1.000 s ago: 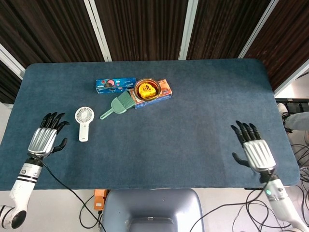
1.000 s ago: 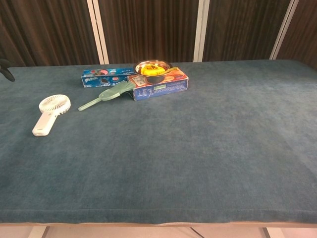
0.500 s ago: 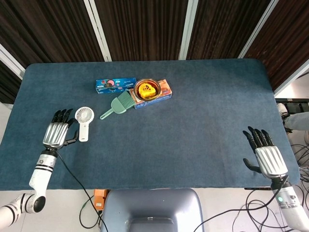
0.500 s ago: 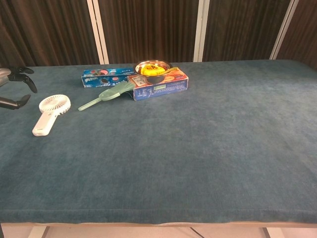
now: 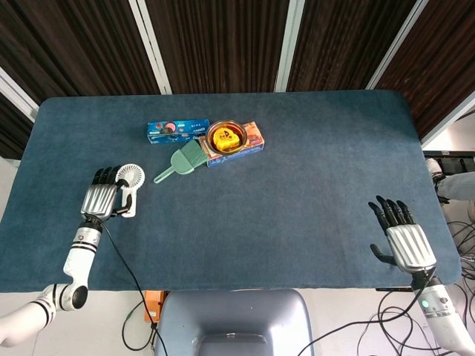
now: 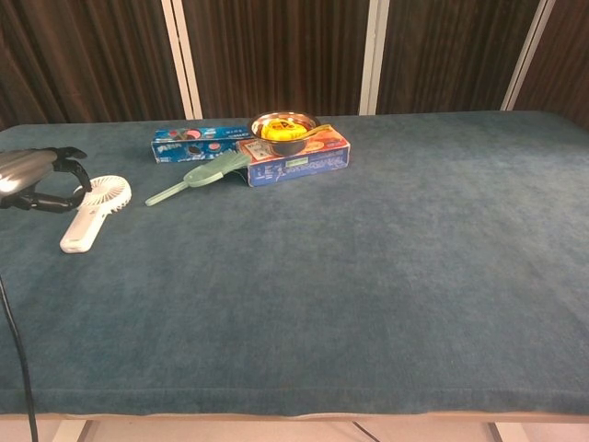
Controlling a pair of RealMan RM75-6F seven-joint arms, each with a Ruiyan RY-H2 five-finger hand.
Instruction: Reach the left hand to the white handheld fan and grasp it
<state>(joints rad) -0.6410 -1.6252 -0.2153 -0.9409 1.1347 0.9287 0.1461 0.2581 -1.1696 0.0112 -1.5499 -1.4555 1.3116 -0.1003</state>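
Observation:
The white handheld fan (image 5: 131, 184) lies flat on the blue table, round head toward the back and handle toward the front; in the chest view the fan (image 6: 96, 208) is at the far left. My left hand (image 5: 102, 199) hovers palm down right at the fan's left side, fingers apart, its thumb reaching over the handle; the chest view shows the left hand (image 6: 41, 177) just above and left of the fan's head, holding nothing. My right hand (image 5: 401, 241) is spread near the table's front right edge, empty.
Behind the fan lie a green brush (image 5: 182, 160), a blue snack box (image 5: 177, 131) and an orange box (image 5: 251, 138) with a metal bowl (image 5: 226, 136) holding something yellow. The table's left edge is close to my left hand.
My left hand has moved right and forward, from well left of the fan to right beside it. The right hand drew back slightly toward the front edge. The fan has not moved.

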